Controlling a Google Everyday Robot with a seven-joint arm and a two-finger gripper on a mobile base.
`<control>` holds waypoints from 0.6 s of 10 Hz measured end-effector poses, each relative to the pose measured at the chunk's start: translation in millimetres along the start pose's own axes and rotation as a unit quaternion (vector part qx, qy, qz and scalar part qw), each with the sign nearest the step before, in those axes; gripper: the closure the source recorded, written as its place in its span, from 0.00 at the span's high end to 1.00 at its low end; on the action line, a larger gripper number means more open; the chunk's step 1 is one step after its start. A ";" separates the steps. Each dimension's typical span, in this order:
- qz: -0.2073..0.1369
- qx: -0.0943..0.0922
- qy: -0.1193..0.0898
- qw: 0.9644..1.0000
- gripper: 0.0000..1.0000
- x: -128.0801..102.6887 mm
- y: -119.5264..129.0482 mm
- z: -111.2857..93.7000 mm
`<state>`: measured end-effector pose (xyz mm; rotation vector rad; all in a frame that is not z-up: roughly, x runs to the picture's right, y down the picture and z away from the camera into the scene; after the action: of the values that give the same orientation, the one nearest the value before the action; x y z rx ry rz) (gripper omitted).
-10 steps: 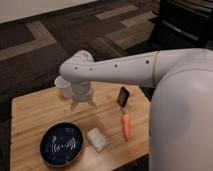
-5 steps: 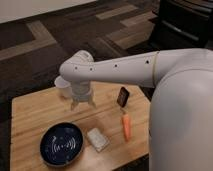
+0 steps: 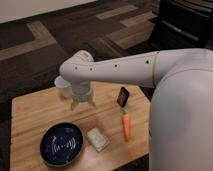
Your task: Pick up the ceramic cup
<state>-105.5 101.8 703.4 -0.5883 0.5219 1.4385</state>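
Observation:
The ceramic cup (image 3: pixel 63 87) is small, plain and white. It stands near the far left part of the wooden table (image 3: pixel 35 115), partly hidden by my arm. My gripper (image 3: pixel 83 104) points down over the table just right of the cup and a little nearer the camera. Its two fingers are spread apart with bare wood showing between them, and nothing is in them. The cup is beside the gripper, not between the fingers.
A dark blue patterned bowl (image 3: pixel 61 145) sits at the front left of the table. A pale wrapped block (image 3: pixel 98 139) lies beside it, and a carrot (image 3: pixel 127 127) to its right. A dark packet (image 3: pixel 122 97) stands near the far right. My white arm (image 3: pixel 130 70) crosses above the table.

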 end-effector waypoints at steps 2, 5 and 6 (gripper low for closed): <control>0.000 0.001 0.000 1.000 0.65 -0.8 -0.2 -0.3; -0.081 0.018 0.000 0.997 0.65 -40.3 21.0 0.9; -0.134 0.022 0.002 0.991 0.65 -57.4 40.0 -2.0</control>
<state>-149.3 58.8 737.0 -0.6022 0.4584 1.1683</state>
